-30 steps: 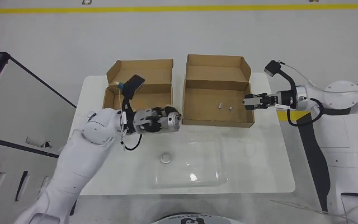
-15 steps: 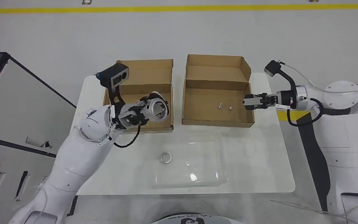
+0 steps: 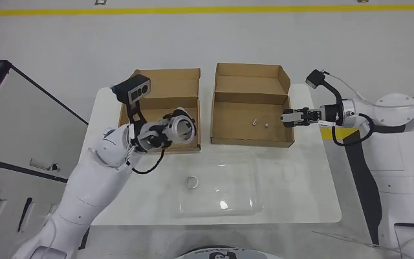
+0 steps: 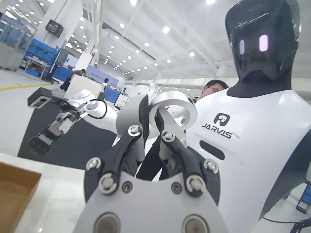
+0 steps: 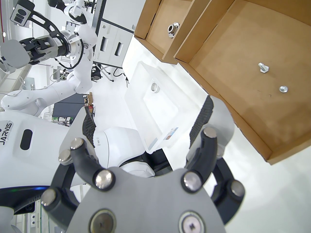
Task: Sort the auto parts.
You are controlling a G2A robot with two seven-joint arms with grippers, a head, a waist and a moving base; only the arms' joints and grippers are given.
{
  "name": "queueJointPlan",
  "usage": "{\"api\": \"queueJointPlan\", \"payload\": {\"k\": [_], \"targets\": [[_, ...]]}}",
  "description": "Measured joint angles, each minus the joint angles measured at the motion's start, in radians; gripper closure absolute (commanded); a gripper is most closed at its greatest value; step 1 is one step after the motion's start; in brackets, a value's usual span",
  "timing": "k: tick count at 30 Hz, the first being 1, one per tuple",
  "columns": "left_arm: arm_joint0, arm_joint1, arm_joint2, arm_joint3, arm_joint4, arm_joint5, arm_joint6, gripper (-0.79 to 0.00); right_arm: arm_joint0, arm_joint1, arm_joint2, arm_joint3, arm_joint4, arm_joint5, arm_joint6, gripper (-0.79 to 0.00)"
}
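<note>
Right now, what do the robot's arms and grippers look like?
The left arm and right arm are smooth white shells with black cables near the wrists. The left gripper and right gripper match: grey metal plate with bolts, black linkage bars, two grey fingers with black ribbed pads.

Found right gripper [image 5: 147, 107] with ribbed black pads [image 5: 87, 122] spread wide, nothing between them. Noted two small silver bolts [image 5: 263, 67] lying apart on the floor of the large brown cardboard box [image 5: 243, 112]. Logged one flanged silver fitting [image 5: 173, 29] inside the smaller brown cardboard box [image 5: 148, 15] alongside. Recorded one silver ring [image 5: 154, 87] in the clear plastic tray [image 5: 158, 120] near both boxes.
</note>
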Motion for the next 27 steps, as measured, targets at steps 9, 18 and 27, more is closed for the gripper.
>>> {"api": "queueJointPlan", "payload": {"k": [9,18,27], "targets": [[0.005,-0.001,0.042,-0.086,-0.163,-0.001,-0.028,0.000,0.000,0.000,0.000,0.000,0.000,0.000,0.000,-0.785],[-0.010,-0.011,0.078,-0.122,-0.341,-0.001,-0.028,0.000,0.000,0.000,0.000,0.000,0.000,0.000,0.000,-0.785],[-0.019,-0.036,0.067,-0.128,-0.500,0.019,-0.048,0.000,0.000,0.000,0.000,0.000,0.000,0.000,0.000,-0.785]]}}
